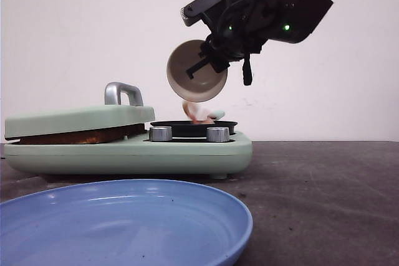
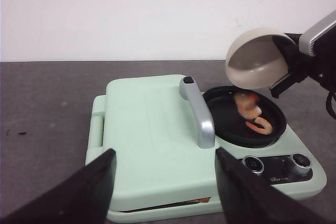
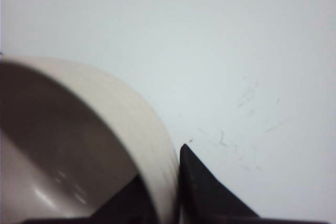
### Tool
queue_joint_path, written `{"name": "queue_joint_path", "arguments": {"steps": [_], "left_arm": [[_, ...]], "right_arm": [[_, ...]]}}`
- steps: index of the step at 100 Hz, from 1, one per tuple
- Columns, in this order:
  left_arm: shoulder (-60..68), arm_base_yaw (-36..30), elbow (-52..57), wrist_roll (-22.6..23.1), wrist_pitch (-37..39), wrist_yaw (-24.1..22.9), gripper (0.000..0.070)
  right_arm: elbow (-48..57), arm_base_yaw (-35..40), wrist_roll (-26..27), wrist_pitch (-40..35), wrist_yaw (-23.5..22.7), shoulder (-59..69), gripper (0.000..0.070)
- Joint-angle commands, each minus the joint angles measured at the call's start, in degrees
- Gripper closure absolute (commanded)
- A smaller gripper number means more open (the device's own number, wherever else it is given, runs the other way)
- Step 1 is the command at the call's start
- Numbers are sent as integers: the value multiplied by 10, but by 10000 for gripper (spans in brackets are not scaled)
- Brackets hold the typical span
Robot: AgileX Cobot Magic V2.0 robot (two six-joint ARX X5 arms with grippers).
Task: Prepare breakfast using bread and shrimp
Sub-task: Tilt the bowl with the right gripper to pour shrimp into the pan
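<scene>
Right gripper (image 1: 212,60) pinches tilted beige round bowl (image 1: 194,71) by its rim, spilling small orange-red curved shrimp (image 2: 258,125) into black round pan (image 2: 231,129) at appliance's 2 o'clock; shrimp likely light, slippery, soft; left gripper (image 2: 164,182) spread, empty.

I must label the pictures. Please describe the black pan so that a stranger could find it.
Find the mint-green breakfast maker on the dark table. Beside its closed lid with the silver handle sits the black pan, round, holding shrimp. It is the maker's only black part.
</scene>
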Motion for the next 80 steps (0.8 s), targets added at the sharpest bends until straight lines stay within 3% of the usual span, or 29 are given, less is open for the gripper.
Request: {"name": "queue_joint_path", "arguments": {"steps": [1,28,53,68,80], "left_arm": [[2,-1,5,7,4,3,387],[2,-1,5,7,3,2,387],[3,-1,5,7,3,2,387],[3,-1,5,7,3,2,387],[3,-1,5,7,3,2,387]], "right_arm": [[0,5,-5,19,2,10,700],[-5,5,19,57,-2,10,700],[-4,7,87,55,15,6,700],[-4,3,158,-56,23,-37,700],[-4,-10,234,-165,3,-89,700]]}}
